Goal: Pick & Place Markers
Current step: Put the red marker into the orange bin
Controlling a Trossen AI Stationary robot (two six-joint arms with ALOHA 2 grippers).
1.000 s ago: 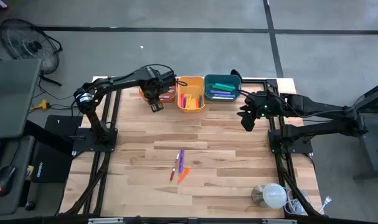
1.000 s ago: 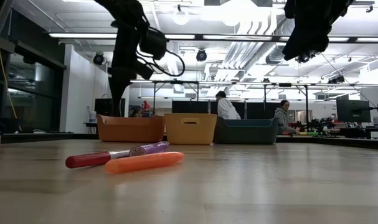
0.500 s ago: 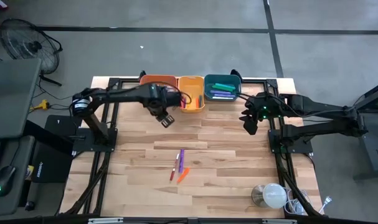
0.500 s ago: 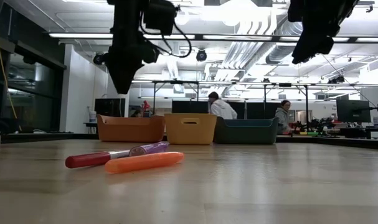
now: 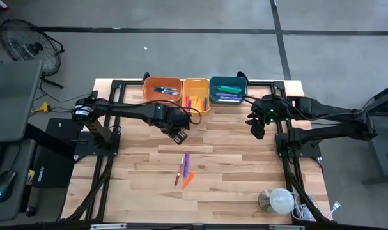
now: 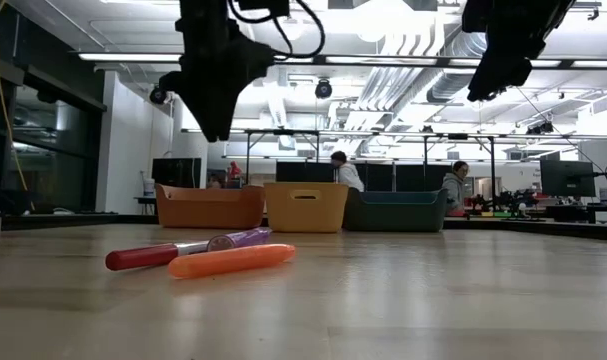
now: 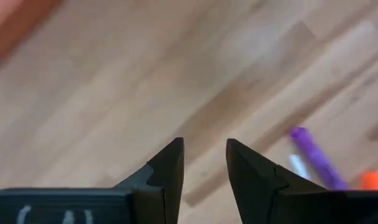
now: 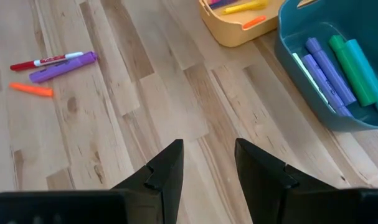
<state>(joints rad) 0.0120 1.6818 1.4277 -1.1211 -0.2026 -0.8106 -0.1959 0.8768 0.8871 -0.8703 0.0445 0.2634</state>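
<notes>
Over the table's middle, the left gripper [image 5: 179,135] hung w/ fingers apart, nothing between them, just far of the loose markers. Three markers lay together on the bare wood [image 5: 232,160] near centre: a purple marker [image 5: 186,161], a red marker [image 5: 179,174] beside it, and an orange marker [image 5: 188,180] on the near side, all close, approx. touching at their ends. Along the far edge sat three bins in a row: orange bin [image 5: 162,89] at left, yellow bin [image 5: 195,94] in the middle, teal bin [image 5: 228,91] at right, each w/ more markers inside. Right gripper [image 5: 256,128] waited above the table's right side, near the teal bin, fingers also parted and empty. Two people [image 6: 451,188] showed in the room beyond.
</notes>
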